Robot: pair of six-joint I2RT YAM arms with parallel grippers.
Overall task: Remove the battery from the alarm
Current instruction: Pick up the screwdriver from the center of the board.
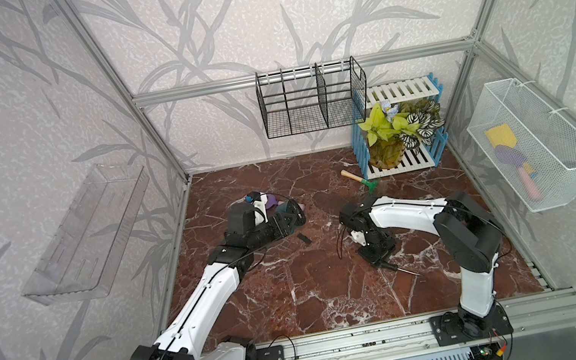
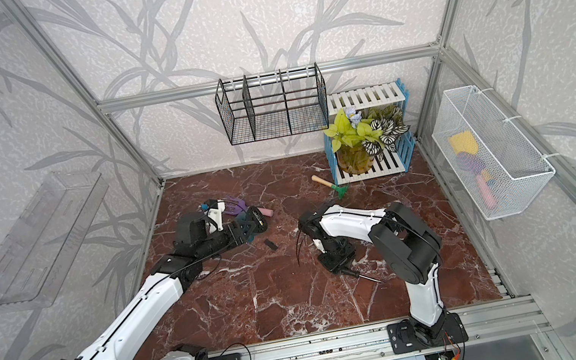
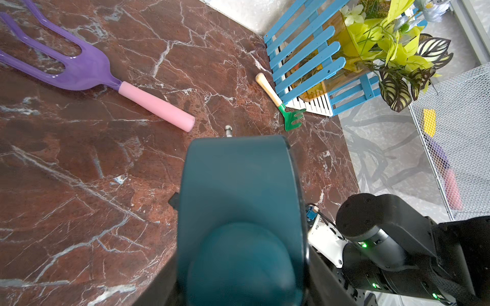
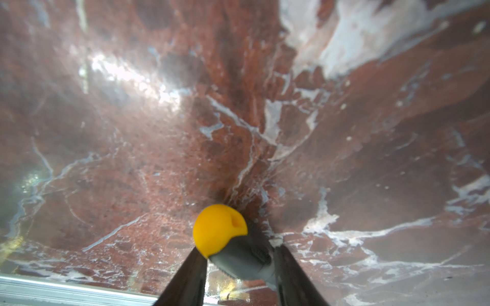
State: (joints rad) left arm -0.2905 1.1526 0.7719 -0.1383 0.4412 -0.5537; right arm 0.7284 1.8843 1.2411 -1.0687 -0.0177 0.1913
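Left end effector (image 1: 292, 222) is gripping the alarm (image 3: 238, 201), pinching its teal body from both sides and holding it off the worktop (image 1: 299, 299) a little left of and behind the middle, with the black back facing up and toward the middle. Right end effector (image 4: 238, 251) is clasping the screwdriver (image 4: 220, 230) by its grey handle just under the yellow cap. It is pointing downward right of the middle, nearer the front edge, with the shaft lying low over the stone.

A flat black plate (image 1: 304, 238) is lying loose near the middle of the worktop, between the two arms, so the compartment is most likely standing uncovered. In a top view, small yellowish marks are showing on the clock's back. That is probably the battery (image 2: 261, 225), sitting in its bay, though it is too small to be sure.

By this reading, the step in hand is the extraction itself. The next move is calling for the right arm to carry the screwdriver tip across to the exposed back and lever one end of the cell upward. Meanwhile the left arm should be holding the clock steady, with the bay turned toward the tool.
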